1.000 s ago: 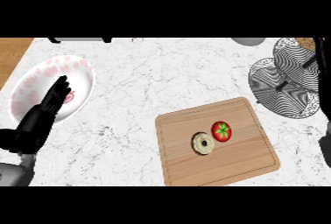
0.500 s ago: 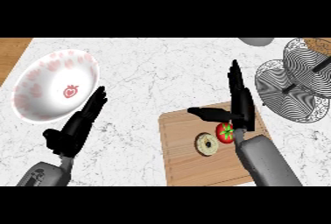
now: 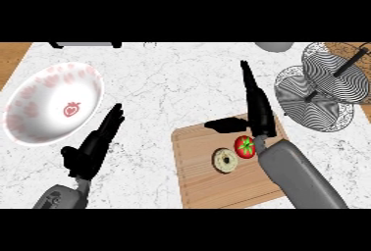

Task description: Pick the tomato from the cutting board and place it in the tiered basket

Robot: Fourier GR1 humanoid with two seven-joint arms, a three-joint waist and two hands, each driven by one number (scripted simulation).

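Reach step: black right hand (image 3: 258, 112), fingers straight and apart, hovers by the round red tomato (image 3: 243, 146); next, curl round it

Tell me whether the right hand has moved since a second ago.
Yes. The right hand has come in from the right and now stands open over the far edge of the cutting board, just beyond the tomato.

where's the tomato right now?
Head view, right of centre: the tomato sits on the cutting board, just right of the bagel. The right robot hand, open, extends past it without holding it.
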